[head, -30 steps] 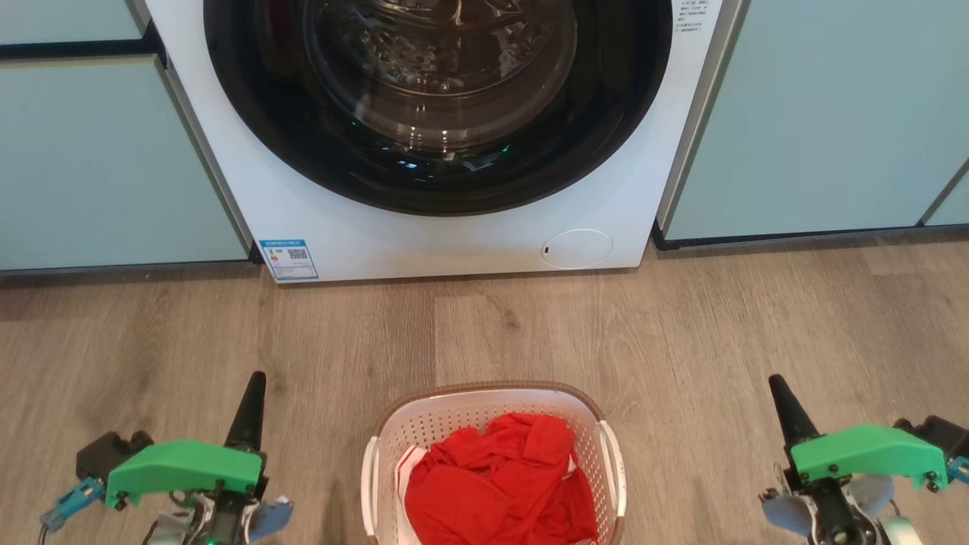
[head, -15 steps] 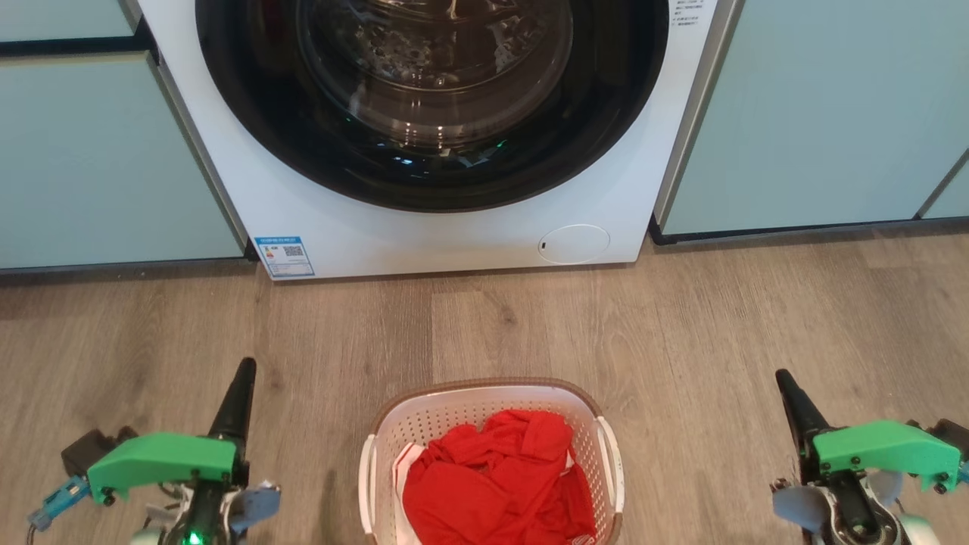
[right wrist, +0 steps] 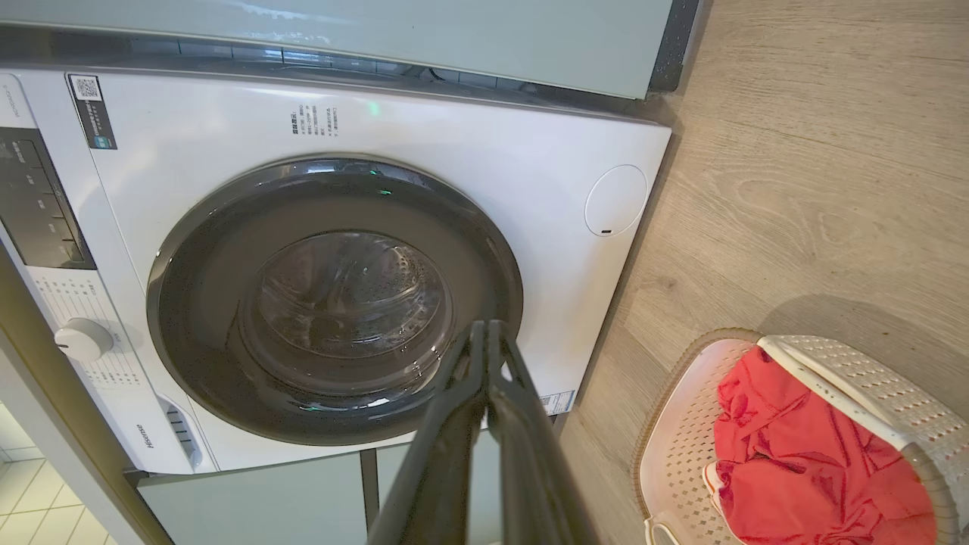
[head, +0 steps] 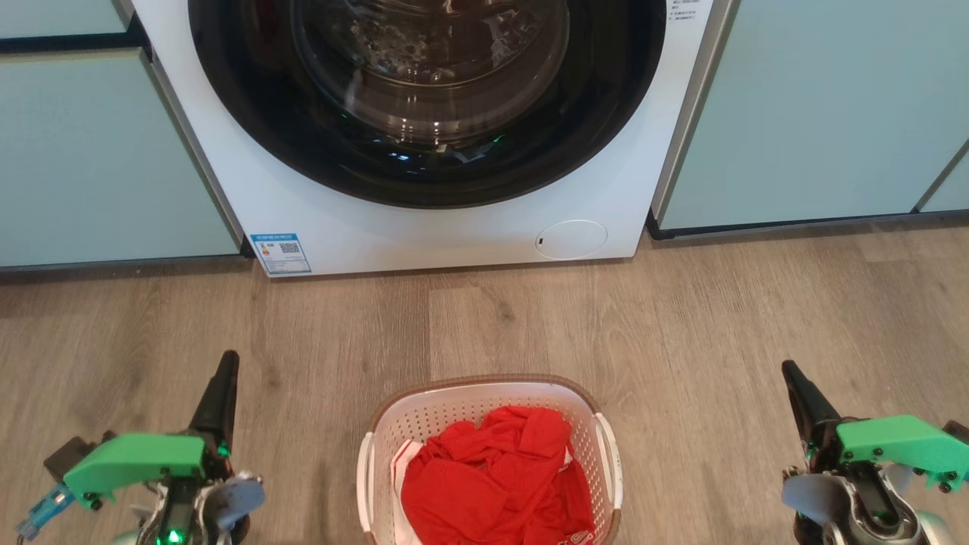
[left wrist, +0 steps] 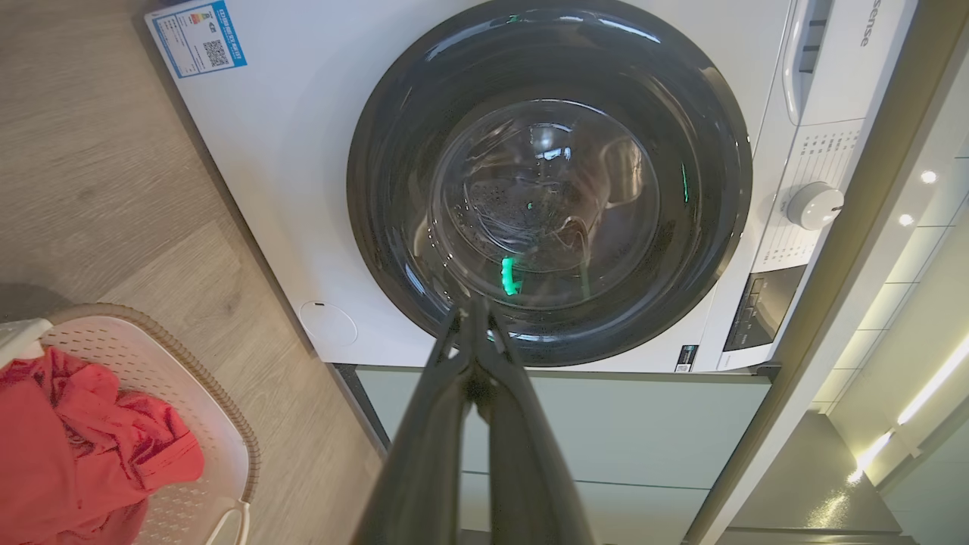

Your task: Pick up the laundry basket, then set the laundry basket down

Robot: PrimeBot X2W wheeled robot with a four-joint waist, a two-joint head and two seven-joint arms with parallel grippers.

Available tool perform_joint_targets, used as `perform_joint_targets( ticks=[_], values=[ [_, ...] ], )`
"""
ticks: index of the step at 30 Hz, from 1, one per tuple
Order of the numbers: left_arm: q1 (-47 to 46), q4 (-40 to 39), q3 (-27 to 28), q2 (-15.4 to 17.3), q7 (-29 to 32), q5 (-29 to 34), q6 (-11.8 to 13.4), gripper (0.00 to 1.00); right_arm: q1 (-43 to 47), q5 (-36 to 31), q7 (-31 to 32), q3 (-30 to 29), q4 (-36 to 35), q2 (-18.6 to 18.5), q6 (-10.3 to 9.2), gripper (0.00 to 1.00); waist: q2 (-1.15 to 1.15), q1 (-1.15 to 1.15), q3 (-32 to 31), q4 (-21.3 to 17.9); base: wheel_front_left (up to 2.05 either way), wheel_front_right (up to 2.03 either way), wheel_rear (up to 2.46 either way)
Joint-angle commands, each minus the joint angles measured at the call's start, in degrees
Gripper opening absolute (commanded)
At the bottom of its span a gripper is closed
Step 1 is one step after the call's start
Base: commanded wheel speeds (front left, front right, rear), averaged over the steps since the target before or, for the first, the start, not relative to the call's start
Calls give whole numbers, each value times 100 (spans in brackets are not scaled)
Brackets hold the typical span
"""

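Observation:
The laundry basket (head: 424,412), white and perforated with a brown rim, stands on the wood floor at the bottom centre of the head view, holding red cloth (head: 492,477). It also appears in the left wrist view as the laundry basket (left wrist: 189,393) and in the right wrist view as the laundry basket (right wrist: 848,371). My left gripper (head: 225,363) is well to its left, fingers pressed together and empty. My right gripper (head: 789,372) is well to its right, also shut and empty. In the wrist views, the left gripper (left wrist: 475,309) and the right gripper (right wrist: 484,331) point at the washer.
A large white washing machine (head: 454,235) with a dark round door (head: 424,98) stands just behind the basket. Pale green cabinet fronts (head: 817,113) flank it on both sides. Bare wood floor (head: 681,318) lies between basket and washer.
The head view has shifted a little, washer and basket sliding up and left. Both grippers have spread outward, away from the basket.

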Motion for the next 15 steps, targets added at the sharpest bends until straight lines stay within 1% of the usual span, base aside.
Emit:
perform_joint_targets(
  ticks=[1, 8, 15],
  values=[
    [-381, -169, 226, 48, 63, -162, -76, 0, -338, 176, 64, 42, -167, -73, 39, 0, 0, 0, 6, -5, 0, 0, 0],
    [-427, -168, 347, 46, 182, -553, -138, 0, -379, 574, 184, -51, -154, -70, 41, 0, 0, 0, 29, -25, 0, 0, 0],
    [-427, -167, 355, 41, 188, -550, -138, 0, -380, 568, 194, -63, -153, -62, 41, 0, 0, 0, 30, -25, 0, 0, 0]
  ],
)
